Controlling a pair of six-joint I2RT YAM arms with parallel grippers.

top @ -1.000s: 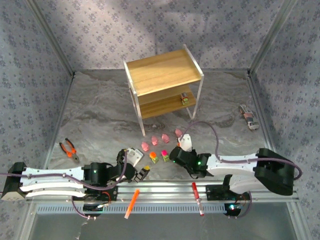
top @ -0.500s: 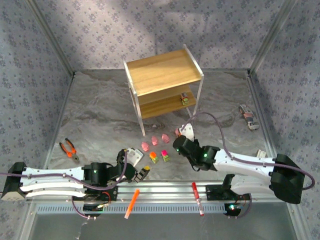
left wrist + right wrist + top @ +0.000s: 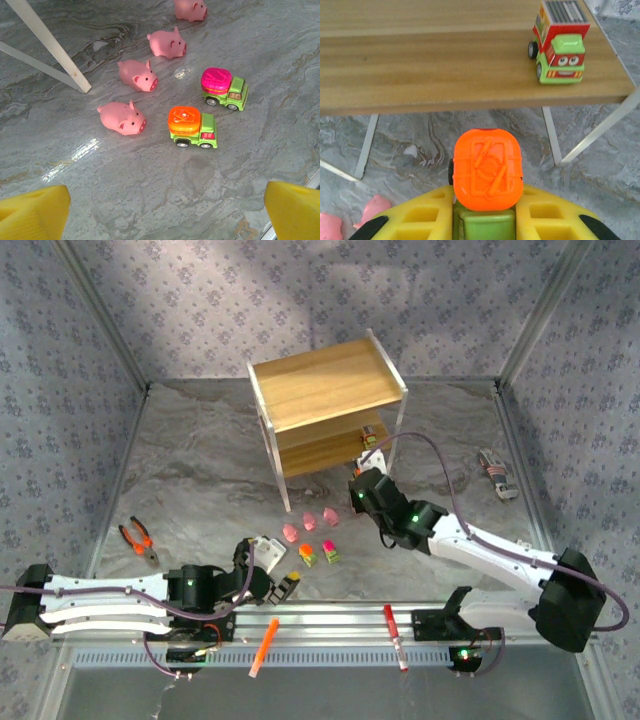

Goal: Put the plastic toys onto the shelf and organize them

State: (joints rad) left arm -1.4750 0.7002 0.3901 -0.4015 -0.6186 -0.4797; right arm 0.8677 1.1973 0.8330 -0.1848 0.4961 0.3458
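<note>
My right gripper is shut on a green toy truck with an orange top, held just in front of the shelf's lower board. A red and green truck stands on that board at its right end. From above, the right gripper is at the two-tier wooden shelf. My left gripper is open over bare floor. Ahead of it lie an orange-topped truck, a pink-topped truck and a row of pink pigs.
Orange-handled pliers lie at the left. An orange marker and a red pen rest on the rail by the arm bases. A small grey object sits at the far right. A white shelf leg stands near the pigs.
The right arm has swung from beside the trucks on the floor up and back to the shelf's lower tier, carrying the orange-topped truck. The left arm has stayed still.
</note>
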